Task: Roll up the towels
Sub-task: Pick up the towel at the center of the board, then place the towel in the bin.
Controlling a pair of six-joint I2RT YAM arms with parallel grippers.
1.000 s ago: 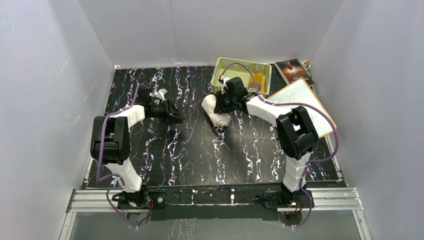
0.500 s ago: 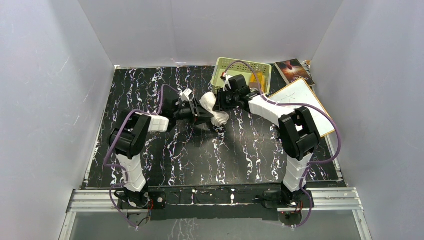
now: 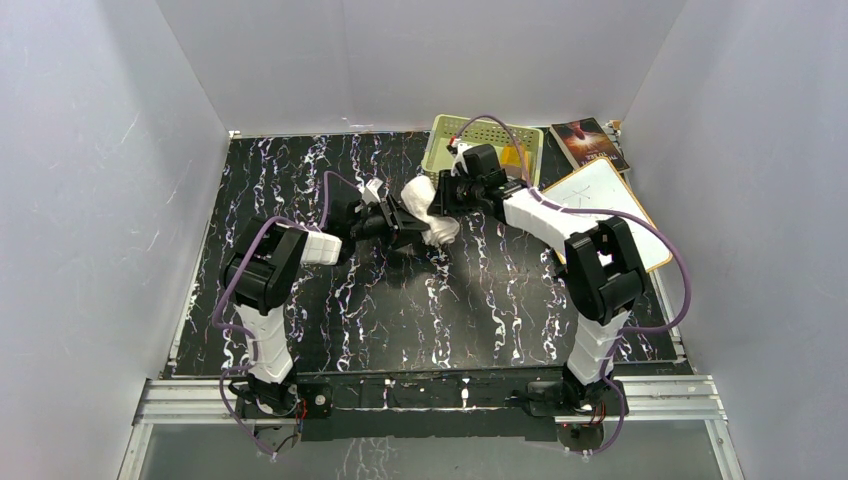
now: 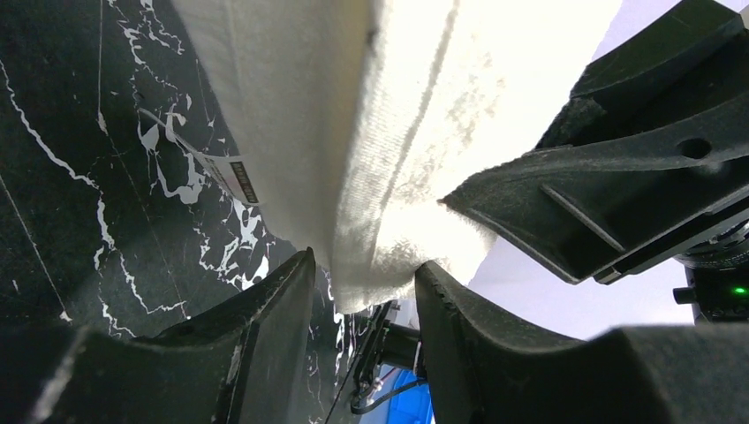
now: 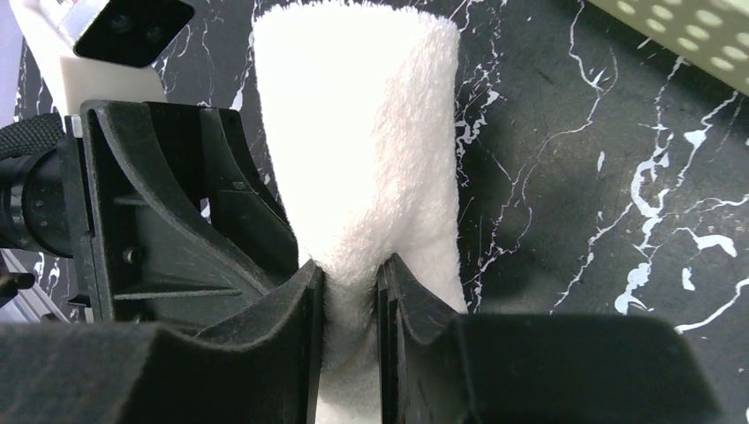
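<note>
One towel [image 5: 371, 132] over black marbled table [image 3: 400, 310] (pale walls [image 3: 420, 60]): right gripper [image 5: 349, 269] pinches it, left gripper [image 4: 364, 265] straddles, parted.

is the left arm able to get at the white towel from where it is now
Likely yes: the left gripper is open astride the end of the white towel, nothing between them. The right gripper pinches the same towel alongside, so room is tight.

The setting reads as a robotics lab test cell. A black, white-veined counter [image 3: 330, 300] is boxed in on three sides by plain pale walls [image 3: 100, 150]. A left arm [image 3: 265, 275] and a right arm [image 3: 600, 270], trailed by purple cables [image 3: 488, 116], are bolted to an aluminium rail [image 3: 670, 395] at its near edge. Props are gathered at the far right corner: a perforated basket [image 3: 480, 135], a book [image 3: 590, 142] and a white board [image 3: 620, 205].
</note>
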